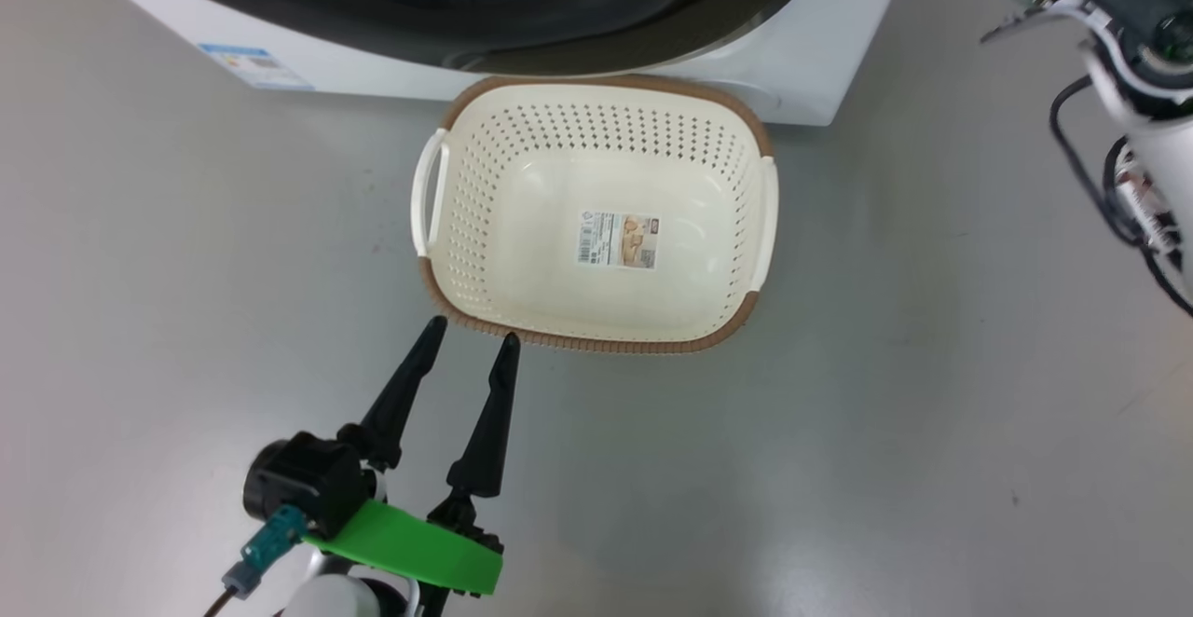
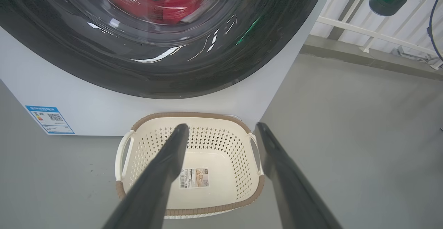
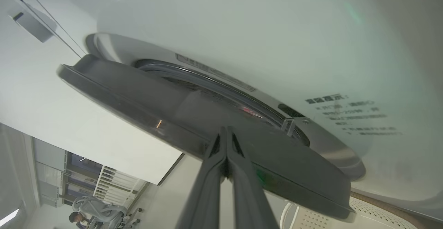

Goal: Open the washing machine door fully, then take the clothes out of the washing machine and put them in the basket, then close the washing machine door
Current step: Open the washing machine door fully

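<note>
Your L gripper (image 1: 473, 331) hangs low on the left. Its fingers are apart w/ nothing in them, tips just by the basket (image 1: 606, 345) rim. The basket sits on the floor (image 1: 186, 272), right by the washing machine (image 1: 811, 86) front. Red clothes (image 2: 173, 4) show behind the door (image 1: 559, 30) glass. Your R gripper (image 3: 225, 129) is pressed together, tips at the door's dark rim. The door's open a crack.

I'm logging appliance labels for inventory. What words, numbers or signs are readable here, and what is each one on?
Nothing can be read word for word.
Blue label with a QR code, on the washing machine front: too small.
Sticker with a barcode, inside the basket: too small.
Dark printed lines on the machine's front: blurred.
</note>
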Motion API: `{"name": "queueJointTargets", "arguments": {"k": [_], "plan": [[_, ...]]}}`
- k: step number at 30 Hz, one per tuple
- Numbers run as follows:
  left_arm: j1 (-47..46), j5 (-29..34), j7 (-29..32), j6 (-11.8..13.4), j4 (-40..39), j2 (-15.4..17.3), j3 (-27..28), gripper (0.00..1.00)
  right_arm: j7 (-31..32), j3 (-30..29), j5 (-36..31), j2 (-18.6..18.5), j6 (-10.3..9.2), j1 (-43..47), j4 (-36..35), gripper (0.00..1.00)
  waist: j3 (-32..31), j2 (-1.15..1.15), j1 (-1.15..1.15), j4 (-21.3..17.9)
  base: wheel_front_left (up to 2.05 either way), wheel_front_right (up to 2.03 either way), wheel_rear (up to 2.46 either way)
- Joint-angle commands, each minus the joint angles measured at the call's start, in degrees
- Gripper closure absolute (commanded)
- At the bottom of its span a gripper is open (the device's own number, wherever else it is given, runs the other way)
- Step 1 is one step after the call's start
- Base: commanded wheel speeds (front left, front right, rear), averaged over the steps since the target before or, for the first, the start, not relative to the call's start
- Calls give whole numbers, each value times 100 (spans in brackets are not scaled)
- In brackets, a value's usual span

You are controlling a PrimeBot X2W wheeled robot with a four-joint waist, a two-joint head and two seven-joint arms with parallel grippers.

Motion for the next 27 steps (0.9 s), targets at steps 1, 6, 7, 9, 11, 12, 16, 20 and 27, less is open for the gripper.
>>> {"name": "queueJointTargets", "arguments": {"k": [1,6,7,9,11,12,16,20,27], "plan": [[-71,-50,-68,-33,-102,67,156,0,137,-80,178,79,45,-134,-88,100,109,0,0,98,0,0,0],[-99,-102,-68,-33,-93,67,142,0,348,-197,325,127,45,-328,58,100,179,0,0,150,0,0,0],[-106,-114,-68,-33,-93,67,133,0,380,-211,328,137,45,-370,96,100,194,0,0,166,0,0,0],[-121,-140,-68,-33,-93,67,115,0,467,-222,334,158,45,-445,157,100,223,0,0,197,0,0,0],[-139,-166,-68,-33,-91,67,111,0,552,-220,330,183,45,-510,209,100,250,0,0,221,0,0,0],[-148,-176,-68,-33,-89,67,108,0,595,-211,316,190,45,-539,232,100,261,0,0,232,0,0,0],[-168,-217,-68,-33,-87,67,105,0,701,-173,249,224,45,-605,327,100,269,0,0,259,0,0,0],[-158,-279,-68,-33,-78,67,110,0,788,-126,193,268,45,-471,286,100,186,0,0,266,0,0,0],[-60,-274,-68,-33,-60,67,92,0,824,-1,53,268,45,-58,116,100,-84,0,0,271,0,0,0]]}}
